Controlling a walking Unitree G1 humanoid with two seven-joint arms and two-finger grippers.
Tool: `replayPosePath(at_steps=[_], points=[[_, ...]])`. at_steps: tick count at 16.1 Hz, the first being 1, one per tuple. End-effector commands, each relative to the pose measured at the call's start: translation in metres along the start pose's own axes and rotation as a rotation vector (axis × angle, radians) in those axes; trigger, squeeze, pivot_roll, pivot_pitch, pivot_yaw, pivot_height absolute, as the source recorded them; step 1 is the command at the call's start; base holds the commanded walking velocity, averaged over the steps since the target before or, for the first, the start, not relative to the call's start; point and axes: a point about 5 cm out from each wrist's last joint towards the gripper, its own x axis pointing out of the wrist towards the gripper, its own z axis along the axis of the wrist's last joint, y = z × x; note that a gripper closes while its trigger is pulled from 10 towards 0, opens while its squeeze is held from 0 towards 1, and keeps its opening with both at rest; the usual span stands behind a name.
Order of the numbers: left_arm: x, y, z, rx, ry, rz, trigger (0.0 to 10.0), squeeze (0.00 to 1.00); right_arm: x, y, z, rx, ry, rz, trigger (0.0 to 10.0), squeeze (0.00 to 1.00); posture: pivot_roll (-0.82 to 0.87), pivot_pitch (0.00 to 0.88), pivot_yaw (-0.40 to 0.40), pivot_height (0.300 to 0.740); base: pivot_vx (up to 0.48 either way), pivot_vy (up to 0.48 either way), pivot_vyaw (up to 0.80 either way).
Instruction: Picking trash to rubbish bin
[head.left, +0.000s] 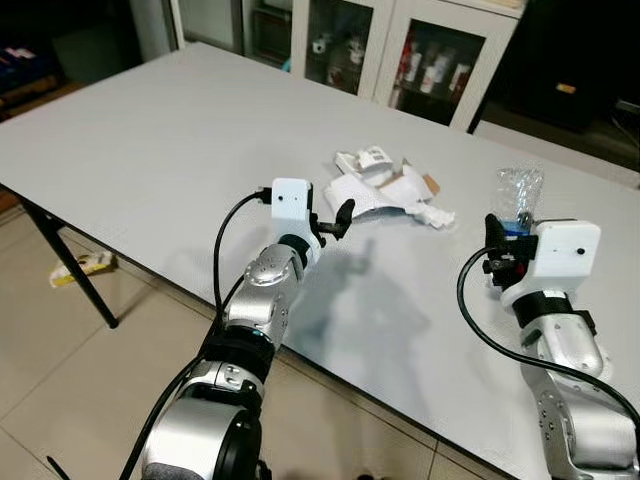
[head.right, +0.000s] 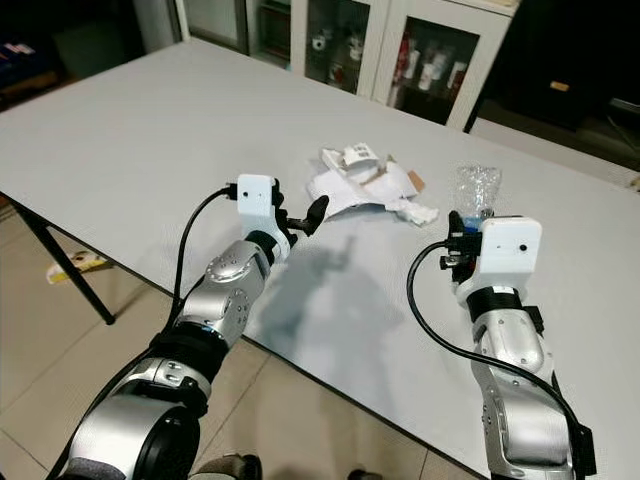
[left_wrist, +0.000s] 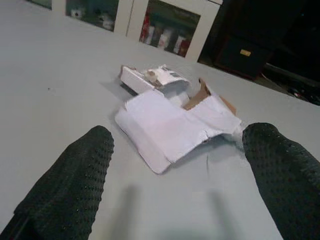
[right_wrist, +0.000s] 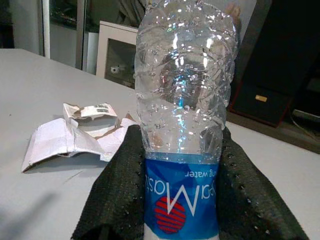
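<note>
**Gripping bottle on the right, left pincer hovering at the torn box**

Right gripper (right_wrist: 181, 200) is clamping a clear plastic water bottle (right_wrist: 182, 100) at its blue label, one black finger (right_wrist: 117, 195) pressing on each side. Bottle is sitting inverted in the wrist view: label text reads upside down, and the crinkled clear body is sticking out past the fingertips. In the head views the bottle (head.left: 520, 195) is sticking up above the white wrist camera housing (head.left: 565, 250), over the right part of the grey table (head.left: 150, 130).

Left gripper (head.left: 338, 222) is hanging just above the table with its fingers spread wide, gripping nothing. Left wrist view is showing both fingertips (left_wrist: 75, 175) apart, with table surface between them.

Flattened torn white cardboard box (head.left: 385, 190) is lying on the table just ahead of the left gripper, not touching it. Brown inner card is showing at the tears, and a smaller printed white piece (left_wrist: 155, 77) is resting at its far side.

Glass-door cabinet (head.left: 400, 50) is standing beyond the table's far edge. A yellow-white scrap (head.left: 80, 267) is lying on the tiled floor (head.left: 60, 360) under the table's left end, beside a black table leg (head.left: 75, 265).
</note>
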Motion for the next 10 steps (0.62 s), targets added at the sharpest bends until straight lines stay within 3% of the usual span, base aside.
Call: replayPosePath(at_steps=[1, 4, 9, 10], points=[[0.001, -0.005, -0.004, -0.016, 0.018, -0.003, 10.0, 0.0, -0.001, -0.003, 0.004, -0.023, -0.002, -0.01, 10.0, 0.0, 0.08, 0.121, -0.084, 0.74, 0.0, 0.0, 0.0], [0.003, -0.009, -0.013, -0.093, 0.068, 0.009, 10.0, 0.0, -0.005, -0.003, 0.008, -0.033, -0.006, -0.015, 10.0, 0.0, 0.05, 0.137, -0.084, 0.74, 0.0, 0.0, 0.0], [0.009, -0.026, -0.01, -0.156, 0.062, -0.022, 10.0, 0.0, -0.013, -0.004, 0.015, -0.066, -0.007, -0.026, 10.0, 0.0, 0.0, 0.158, -0.087, 0.74, 0.0, 0.0, 0.0], [0.011, -0.03, -0.011, -0.222, 0.079, -0.018, 10.0, 0.0, -0.014, -0.004, 0.015, -0.069, -0.005, -0.029, 10.0, 0.0, -0.01, 0.158, -0.088, 0.74, 0.0, 0.0, 0.0]])
